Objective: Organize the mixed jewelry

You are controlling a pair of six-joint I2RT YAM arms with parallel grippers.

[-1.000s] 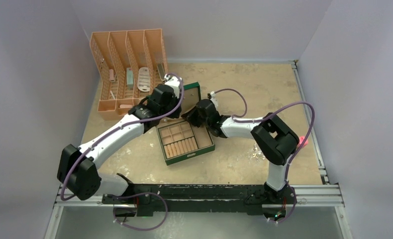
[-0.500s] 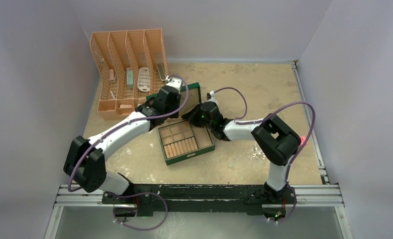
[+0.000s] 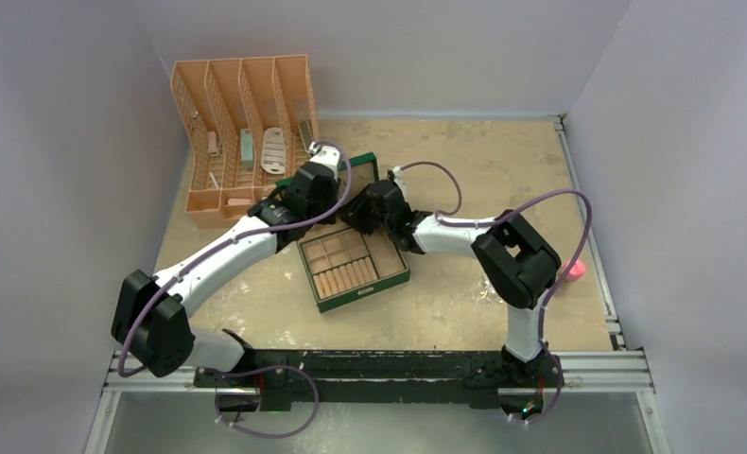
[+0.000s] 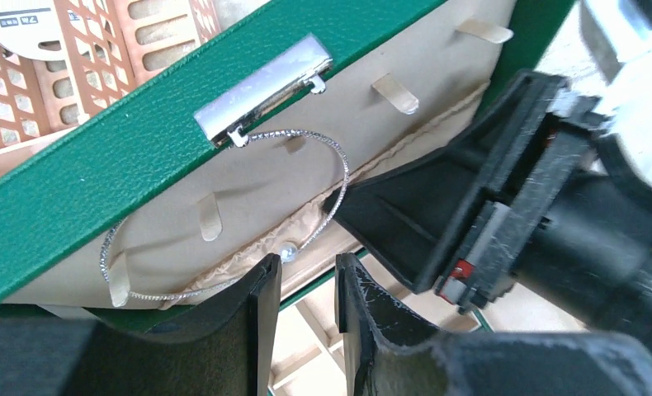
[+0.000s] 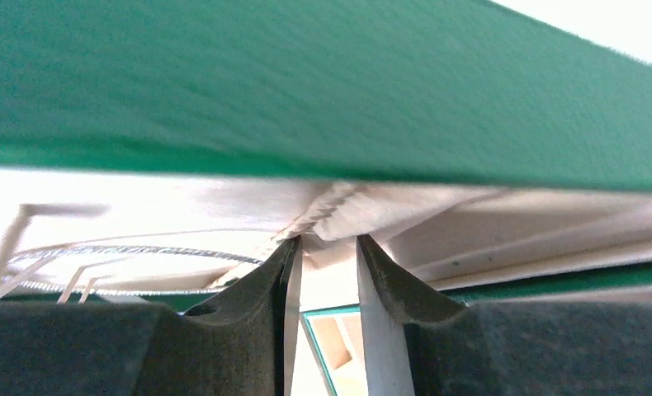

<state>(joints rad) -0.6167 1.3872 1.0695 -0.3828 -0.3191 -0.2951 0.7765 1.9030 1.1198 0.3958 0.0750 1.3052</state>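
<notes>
Both wrists | silver hoop (image 4: 345,175) on lid lining (image 4: 248,194) | overhead: hidden

You are looking at the box (image 3: 356,270) mid-table, its lid (image 4: 100,173) raised along its 12 o'clock edge; the rack (image 3: 242,132) at 10 o'clock, the small bottle (image 3: 575,270) well apart at 3 o'clock; the wire hoop (image 4: 345,175) against the lid's inner face
</notes>
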